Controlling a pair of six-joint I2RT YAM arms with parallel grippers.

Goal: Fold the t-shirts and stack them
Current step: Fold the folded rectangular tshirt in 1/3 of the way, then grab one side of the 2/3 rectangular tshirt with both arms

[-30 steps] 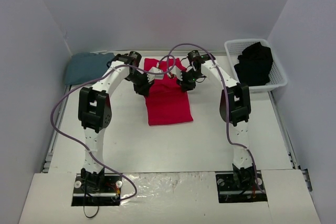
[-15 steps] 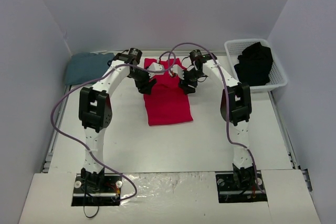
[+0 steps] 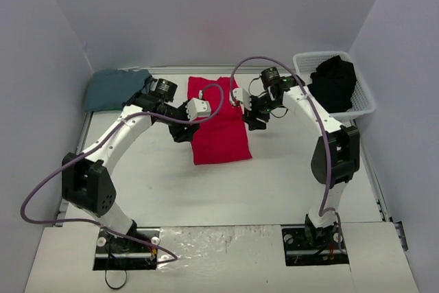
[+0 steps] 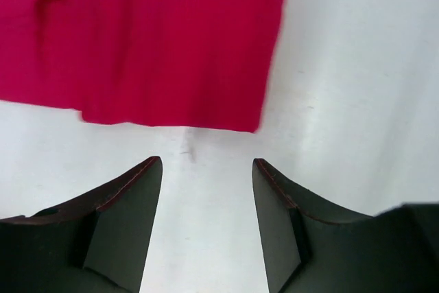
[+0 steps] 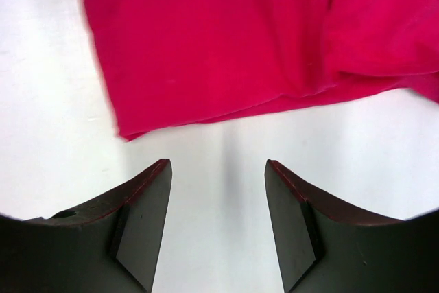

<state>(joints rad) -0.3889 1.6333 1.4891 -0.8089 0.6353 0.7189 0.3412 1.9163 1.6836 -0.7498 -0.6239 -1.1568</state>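
The red t-shirt [image 3: 218, 125] lies folded into a tall rectangle, flat on the counter [image 3: 274, 176], directly between the two claws. The left claw [image 3: 184, 130] sits low at the shirt's left edge. The right claw [image 3: 255, 120] sits at its right edge, a little farther up the shirt.

In the left wrist view, the left claw is released. Its two dark fingers [image 4: 123, 231] are spread apart with only bare white counter between them. The shirt's hem runs across just beyond the fingertips without touching them, and one corner of the cloth ends ahead of the right-hand finger.

The right claw is released and empty too. Its fingers [image 5: 137, 224] stand wide apart over bare counter. The shirt's edge lies just past the tips, with a corner ahead of the left-hand finger and a soft fold in the cloth farther off to the right.

The blue-grey t-shirt [image 3: 116, 88] lies well apart from the left claw, beyond it and to its left. The black t-shirt [image 3: 333, 84] is heaped in the white basket [image 3: 365, 103], beyond the right claw and to its right.
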